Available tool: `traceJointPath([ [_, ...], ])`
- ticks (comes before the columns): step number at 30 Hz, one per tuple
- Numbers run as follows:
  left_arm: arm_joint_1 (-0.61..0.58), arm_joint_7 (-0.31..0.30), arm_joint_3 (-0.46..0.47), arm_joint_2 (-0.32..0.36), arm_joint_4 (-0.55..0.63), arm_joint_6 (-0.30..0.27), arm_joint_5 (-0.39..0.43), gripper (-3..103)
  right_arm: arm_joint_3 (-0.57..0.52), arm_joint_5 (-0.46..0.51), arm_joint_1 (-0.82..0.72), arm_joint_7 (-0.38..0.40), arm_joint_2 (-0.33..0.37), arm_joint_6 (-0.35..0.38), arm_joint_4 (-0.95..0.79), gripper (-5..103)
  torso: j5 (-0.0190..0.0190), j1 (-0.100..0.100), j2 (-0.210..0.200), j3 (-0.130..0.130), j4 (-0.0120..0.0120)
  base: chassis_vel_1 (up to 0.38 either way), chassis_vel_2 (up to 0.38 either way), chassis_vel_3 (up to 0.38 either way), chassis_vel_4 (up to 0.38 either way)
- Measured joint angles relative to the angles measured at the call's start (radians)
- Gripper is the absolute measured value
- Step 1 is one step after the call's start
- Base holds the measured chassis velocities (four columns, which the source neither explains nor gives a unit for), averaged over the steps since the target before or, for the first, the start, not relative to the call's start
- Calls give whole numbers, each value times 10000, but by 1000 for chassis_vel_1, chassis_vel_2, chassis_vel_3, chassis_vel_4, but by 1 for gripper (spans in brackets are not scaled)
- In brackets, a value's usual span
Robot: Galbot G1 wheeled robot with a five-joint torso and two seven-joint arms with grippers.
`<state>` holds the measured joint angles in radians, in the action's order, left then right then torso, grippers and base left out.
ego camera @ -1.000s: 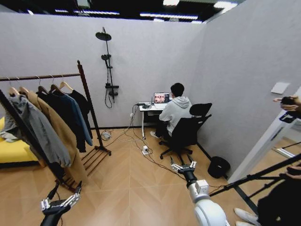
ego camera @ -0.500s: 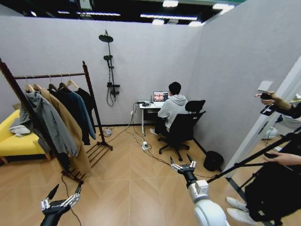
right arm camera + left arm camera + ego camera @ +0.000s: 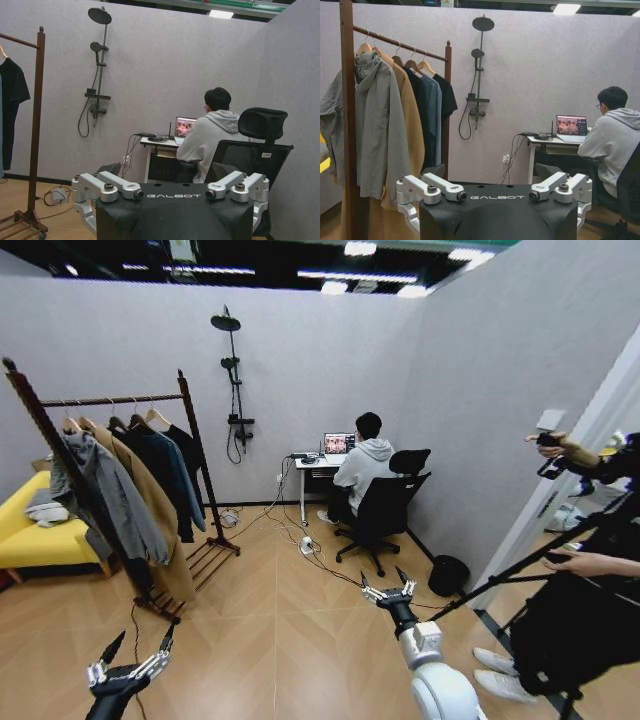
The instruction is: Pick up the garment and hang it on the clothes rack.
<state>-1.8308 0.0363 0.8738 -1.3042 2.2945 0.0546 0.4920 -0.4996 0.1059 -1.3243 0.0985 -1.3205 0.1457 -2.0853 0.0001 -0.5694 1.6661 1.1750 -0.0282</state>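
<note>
Black matte garment (image 3: 180, 465) | wooden hanger; on clothes rack (image 3: 196, 455)

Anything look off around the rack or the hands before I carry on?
Nothing stands out. The clothes rack stands upright and the garment hangs straight at the far end of its rail. The left hand and right hand are both open and empty, held out level well above the floor. Loose cables trail from the desk.
</note>
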Motion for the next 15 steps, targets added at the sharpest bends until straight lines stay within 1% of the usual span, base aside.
traceJointPath([
  [15, 0, 0, 0, 0, -1, 0, 0, 100, -87, 162, -205, 164, -69, -39, -26, 100, 0, 6, 2, -3, -1, 0, 0, 0, 0],
])
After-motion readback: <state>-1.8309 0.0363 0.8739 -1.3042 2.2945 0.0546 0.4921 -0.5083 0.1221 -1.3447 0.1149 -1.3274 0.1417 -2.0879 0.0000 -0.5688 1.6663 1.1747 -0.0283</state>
